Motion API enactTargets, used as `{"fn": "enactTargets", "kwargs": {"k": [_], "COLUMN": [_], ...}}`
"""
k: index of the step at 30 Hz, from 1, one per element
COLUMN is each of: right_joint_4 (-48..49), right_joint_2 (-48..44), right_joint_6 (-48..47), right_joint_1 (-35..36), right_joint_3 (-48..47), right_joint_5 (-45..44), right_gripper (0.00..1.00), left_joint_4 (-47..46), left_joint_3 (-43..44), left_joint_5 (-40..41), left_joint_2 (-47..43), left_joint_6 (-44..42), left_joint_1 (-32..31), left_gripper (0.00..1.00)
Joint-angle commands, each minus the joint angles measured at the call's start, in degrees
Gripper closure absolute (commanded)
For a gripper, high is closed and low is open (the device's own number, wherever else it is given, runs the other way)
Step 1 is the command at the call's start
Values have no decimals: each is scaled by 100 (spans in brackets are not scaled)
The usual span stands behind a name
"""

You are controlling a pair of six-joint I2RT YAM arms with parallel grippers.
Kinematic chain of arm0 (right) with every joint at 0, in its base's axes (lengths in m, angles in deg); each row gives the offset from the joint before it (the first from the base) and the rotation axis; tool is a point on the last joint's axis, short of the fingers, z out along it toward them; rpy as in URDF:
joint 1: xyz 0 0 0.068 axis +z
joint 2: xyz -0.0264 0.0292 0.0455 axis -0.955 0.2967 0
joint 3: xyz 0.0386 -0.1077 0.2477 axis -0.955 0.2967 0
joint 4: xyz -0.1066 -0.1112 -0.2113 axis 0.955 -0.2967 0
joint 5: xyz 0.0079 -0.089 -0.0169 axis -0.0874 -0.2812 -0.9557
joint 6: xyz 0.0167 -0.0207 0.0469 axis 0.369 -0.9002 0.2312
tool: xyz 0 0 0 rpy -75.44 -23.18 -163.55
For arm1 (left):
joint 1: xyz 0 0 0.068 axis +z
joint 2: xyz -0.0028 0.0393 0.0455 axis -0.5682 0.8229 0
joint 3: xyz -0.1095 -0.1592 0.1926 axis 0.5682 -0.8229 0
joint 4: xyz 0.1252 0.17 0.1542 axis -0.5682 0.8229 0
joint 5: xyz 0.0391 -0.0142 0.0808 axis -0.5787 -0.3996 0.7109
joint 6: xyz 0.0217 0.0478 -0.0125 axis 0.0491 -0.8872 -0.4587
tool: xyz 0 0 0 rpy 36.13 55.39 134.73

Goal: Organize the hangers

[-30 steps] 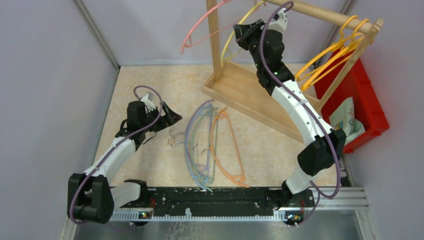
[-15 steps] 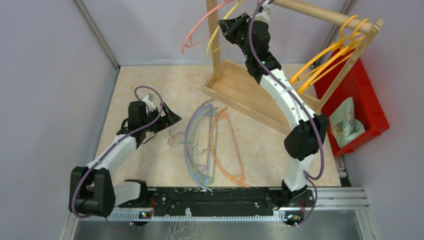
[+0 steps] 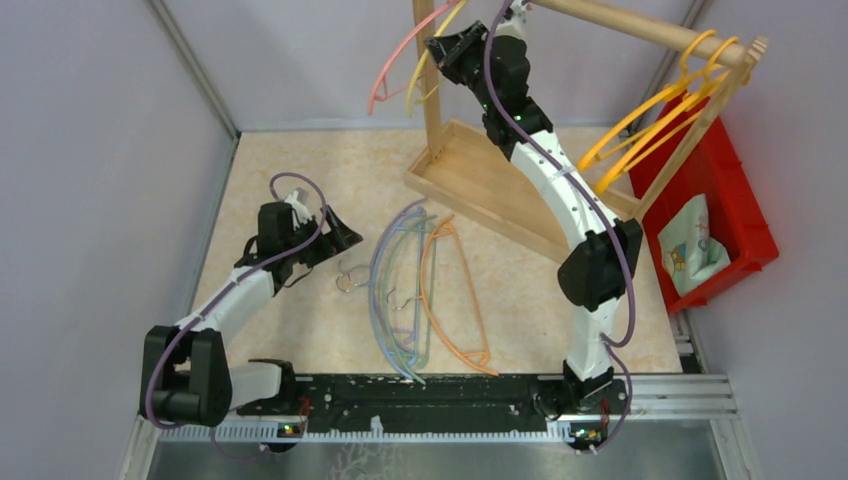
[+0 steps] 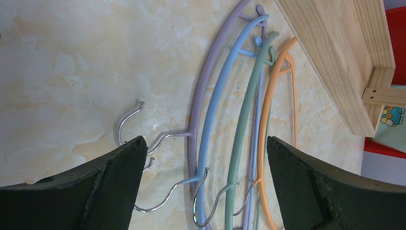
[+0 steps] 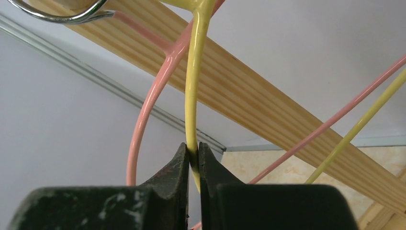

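The right gripper (image 5: 192,154) is clamped on the yellow hanger (image 5: 191,91), upper centre of the top view, just beside the pink hanger (image 5: 143,110) under the rail (image 5: 268,105); I judge it is being hung there; best to grip firmly, settle it over the rail clear of pink, and let go only once the rail bears it. The left gripper (image 4: 203,158), jaws apart, hovers just left of four hangers (image 4: 243,124) on the table (image 4: 62,62). Where yellow meets the rail is cut off at the frame top; whether it hangs there cannot be told.
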Motion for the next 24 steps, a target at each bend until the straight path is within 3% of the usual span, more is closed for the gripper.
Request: {"fn": "enactTargets", "kwargs": {"k": [1, 6, 10, 14, 24], "right_joint_4": [-505, -460, -420, -427, -1111], "right_joint_2": [-249, -645, -1052, -1542, -2932], "right_joint_6": [290, 231, 98, -36, -646], "right_joint_1": [-66, -68, -63, -64, 81], "right_joint_3": [551, 908, 1245, 1650, 2490], "right_joint_5": [-183, -328, -476, -559, -696], "right_gripper": [88, 59, 51, 31, 26], "left_joint_4": [-104, -100, -99, -110, -137], "left_joint_3": [152, 126, 125, 118, 62], "left_joint_5": [-32, -70, -107, -157, -259], "left_joint_2": [16, -16, -43, -64, -53], "left_joint_6": [-44, -19, -39, -37, -93], "left_joint_1": [41, 54, 55, 50, 50], "left_gripper": [0, 0, 0, 0, 0]}}
